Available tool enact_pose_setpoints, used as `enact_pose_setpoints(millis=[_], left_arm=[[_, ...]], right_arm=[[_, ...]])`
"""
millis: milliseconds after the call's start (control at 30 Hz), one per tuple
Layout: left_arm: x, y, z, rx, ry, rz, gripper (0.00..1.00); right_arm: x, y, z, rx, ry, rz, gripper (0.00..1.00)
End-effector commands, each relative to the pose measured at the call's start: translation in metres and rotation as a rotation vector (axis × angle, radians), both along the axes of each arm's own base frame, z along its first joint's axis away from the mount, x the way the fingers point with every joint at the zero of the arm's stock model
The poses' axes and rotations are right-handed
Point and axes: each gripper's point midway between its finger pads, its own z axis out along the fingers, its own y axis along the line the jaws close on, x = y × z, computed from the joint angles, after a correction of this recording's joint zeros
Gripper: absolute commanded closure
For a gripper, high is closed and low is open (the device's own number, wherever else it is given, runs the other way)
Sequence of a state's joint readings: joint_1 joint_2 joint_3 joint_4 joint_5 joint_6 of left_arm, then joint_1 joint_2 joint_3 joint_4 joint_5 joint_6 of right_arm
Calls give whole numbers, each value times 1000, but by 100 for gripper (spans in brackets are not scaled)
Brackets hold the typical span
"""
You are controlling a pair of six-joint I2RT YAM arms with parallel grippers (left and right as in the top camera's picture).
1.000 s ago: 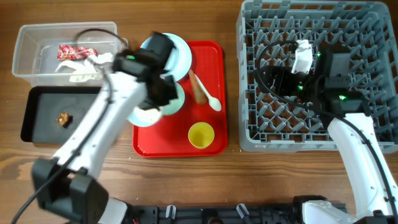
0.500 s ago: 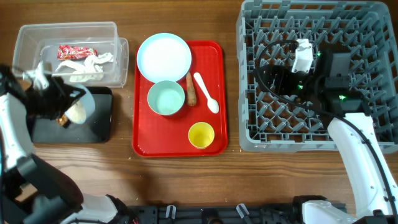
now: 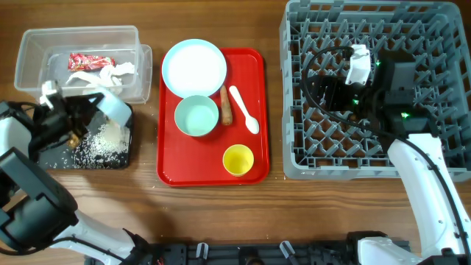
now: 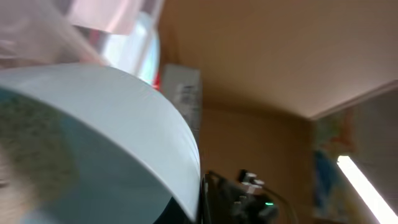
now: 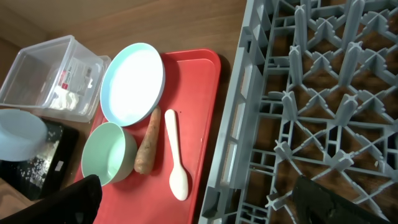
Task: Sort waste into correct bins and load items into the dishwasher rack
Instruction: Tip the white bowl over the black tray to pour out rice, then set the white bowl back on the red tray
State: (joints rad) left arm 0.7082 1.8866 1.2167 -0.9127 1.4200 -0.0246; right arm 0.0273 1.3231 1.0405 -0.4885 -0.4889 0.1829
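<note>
My left gripper (image 3: 87,112) is shut on the rim of the pale blue-white bowl (image 3: 115,108) and holds it tilted over the black tray (image 3: 48,157). The bowl fills the lower left of the left wrist view (image 4: 93,130). White rice grains (image 3: 97,146) lie scattered on the black tray beside a brown lump (image 3: 73,138). The clear tub (image 3: 33,51) holds the red wrapper (image 3: 90,60) and the white tissue (image 3: 103,74). My right gripper (image 3: 328,93) (image 5: 196,190) is open and empty above the grey rack (image 3: 368,158).
The red serving tray (image 3: 176,173) carries a white plate (image 3: 193,68), a pale green bowl (image 3: 196,116), a brown sausage stick (image 3: 227,107), a white spoon (image 3: 244,110) and a yellow cup (image 3: 238,159). The right wrist view shows the plate (image 5: 134,81), green bowl (image 5: 106,152), sausage (image 5: 147,149) and spoon (image 5: 176,163).
My left arm carried the pale blue-white bowl from the red tray to the black tray and tipped it; rice now lies on the black tray. The right arm has not moved.
</note>
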Motion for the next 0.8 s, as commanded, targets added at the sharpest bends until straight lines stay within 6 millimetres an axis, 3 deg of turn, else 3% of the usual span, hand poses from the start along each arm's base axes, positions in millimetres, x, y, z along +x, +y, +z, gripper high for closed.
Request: enact_pose_setpoints(millis=[0, 267, 333, 533, 633, 767], left_arm=[[-4, 11, 25, -199, -11, 48, 96], [-8, 26, 20, -195, 24, 94, 96], [-11, 22, 26, -269, 60, 98, 96], [-11, 15, 28, -250, 43, 80, 96], [-12, 5, 41, -221, 13, 55, 96], [-19, 32, 43, -258, 42, 135, 96]], right_arm=[[5, -1, 1, -10, -7, -11, 0], [5, -1, 2, -7, -8, -13, 0], [5, -1, 2, 7, 3, -27, 1], [5, -1, 2, 23, 15, -43, 0], [5, -1, 2, 23, 15, -42, 0], [6, -1, 2, 23, 12, -43, 0]])
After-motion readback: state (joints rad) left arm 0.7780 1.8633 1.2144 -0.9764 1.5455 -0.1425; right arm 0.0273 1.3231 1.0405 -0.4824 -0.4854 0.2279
